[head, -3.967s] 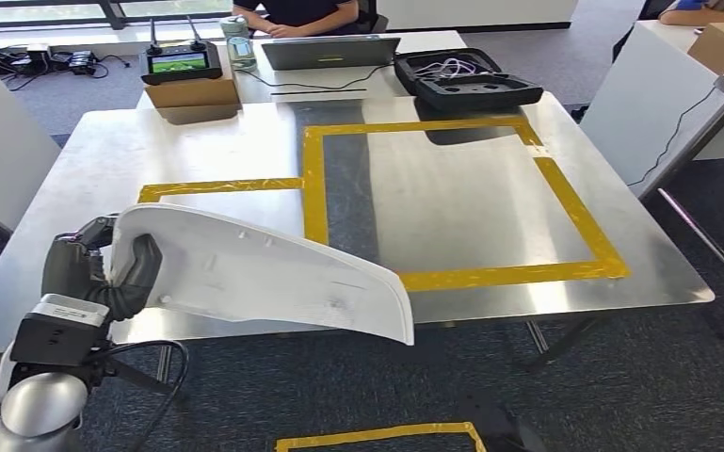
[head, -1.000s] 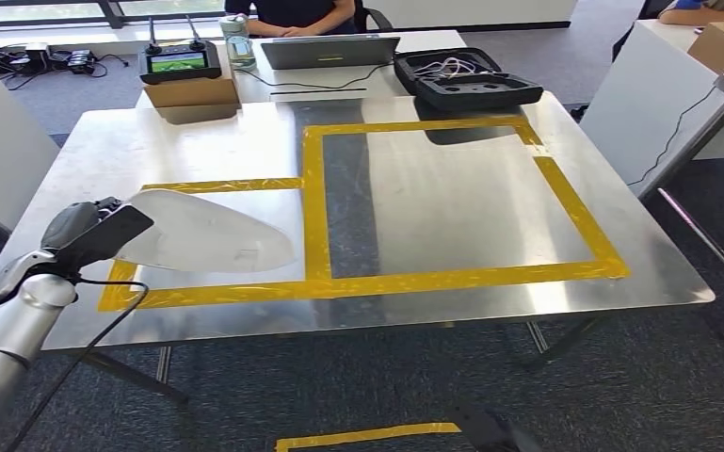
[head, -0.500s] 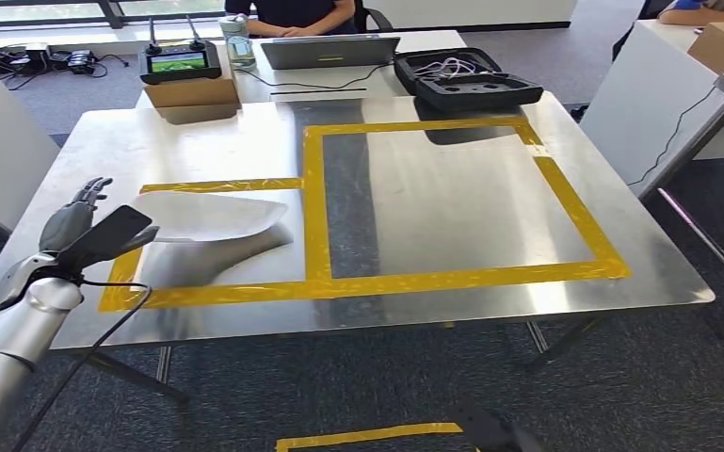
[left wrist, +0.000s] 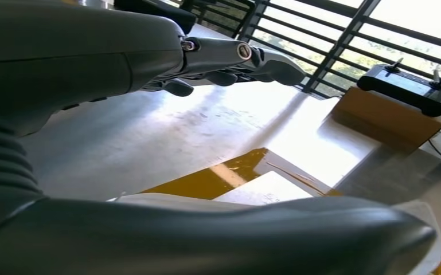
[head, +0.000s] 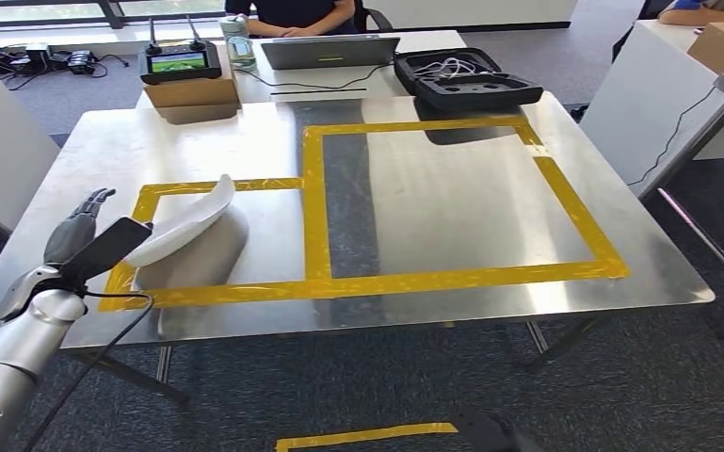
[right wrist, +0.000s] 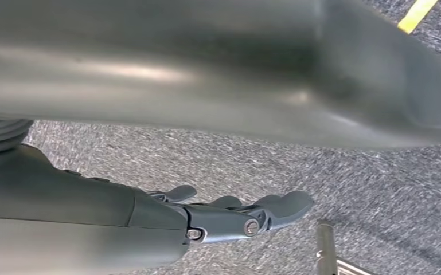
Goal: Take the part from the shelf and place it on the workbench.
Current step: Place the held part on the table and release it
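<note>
- A shiny steel workbench [head: 452, 202] marked with yellow tape rectangles [head: 315, 202].
- The curved white plastic part [head: 188, 221] rests inside the smaller rectangle, tilted on its edge.
- Left hand [head: 89, 235], beside the part, fingers spread, grips nothing.
- Right hand [right wrist: 229, 215] hangs empty above carpet, fingers apart.
- Placement isn't done yet; the part still has to be turned and laid flat before withdrawing the arm.

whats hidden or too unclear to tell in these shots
- Whether the left hand touches the white part: in the head view its thumb overlaps the part's near end; in the left wrist view the thumb hides that edge.
- Right wrist view: the hand's own blurred dark grey thumb hides much of the floor.
- Controller screen: too small to read.
</note>
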{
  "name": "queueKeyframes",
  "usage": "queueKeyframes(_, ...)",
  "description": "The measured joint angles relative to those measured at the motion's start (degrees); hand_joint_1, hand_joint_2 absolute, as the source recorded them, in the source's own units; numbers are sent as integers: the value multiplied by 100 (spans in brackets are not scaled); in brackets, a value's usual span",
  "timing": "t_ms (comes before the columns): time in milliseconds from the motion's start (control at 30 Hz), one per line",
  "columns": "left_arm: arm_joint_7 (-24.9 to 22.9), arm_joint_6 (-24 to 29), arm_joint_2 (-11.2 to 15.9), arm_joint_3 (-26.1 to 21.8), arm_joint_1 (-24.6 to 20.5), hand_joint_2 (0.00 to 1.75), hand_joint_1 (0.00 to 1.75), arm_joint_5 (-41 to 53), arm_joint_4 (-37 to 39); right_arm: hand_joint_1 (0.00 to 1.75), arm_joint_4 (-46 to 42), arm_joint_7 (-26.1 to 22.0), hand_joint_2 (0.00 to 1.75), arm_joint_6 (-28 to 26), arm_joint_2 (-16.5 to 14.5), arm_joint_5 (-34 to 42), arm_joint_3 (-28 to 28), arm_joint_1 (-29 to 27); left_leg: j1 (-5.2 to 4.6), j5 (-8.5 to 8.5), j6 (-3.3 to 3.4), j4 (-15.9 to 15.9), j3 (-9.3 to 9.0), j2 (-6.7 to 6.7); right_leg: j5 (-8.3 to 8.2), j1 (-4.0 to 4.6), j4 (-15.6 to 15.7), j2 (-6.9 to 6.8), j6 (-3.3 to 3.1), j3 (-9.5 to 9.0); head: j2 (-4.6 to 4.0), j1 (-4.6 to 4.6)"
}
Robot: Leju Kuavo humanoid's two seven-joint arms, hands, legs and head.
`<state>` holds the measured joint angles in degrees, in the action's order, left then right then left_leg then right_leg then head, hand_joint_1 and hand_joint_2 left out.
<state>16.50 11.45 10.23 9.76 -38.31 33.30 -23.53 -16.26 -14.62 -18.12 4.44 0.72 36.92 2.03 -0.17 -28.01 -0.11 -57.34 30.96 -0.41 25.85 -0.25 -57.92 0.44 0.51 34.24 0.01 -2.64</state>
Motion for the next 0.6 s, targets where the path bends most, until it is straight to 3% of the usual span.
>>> queueKeyframes(200,45,-36,-3,0,34,0,0,-17,-29,0,0,-2,0,0,2,6,13,1,0,0,0,0,0,0,0,0,0,0,0,0,0,0)
queueKeyframes(367,563,-223,-53,-19,204,0,0,-349,-270,0,0,-81,0,-9,2,120,40,-5,-1,0,0,0,-1,0,0,-1,0,0,0,0,0,0)
queueKeyframes(467,855,-368,-158,-46,630,0,0,-821,-948,0,1,-160,0,-37,2,267,42,-32,-2,-4,3,0,-1,2,1,-3,1,2,0,0,0,0)
queueKeyframes(600,732,-491,-317,73,1570,0,0,-1293,-2587,0,4,-224,0,-78,-8,444,47,-81,-4,-14,7,0,-1,6,6,-4,3,10,6,1,-1,1)
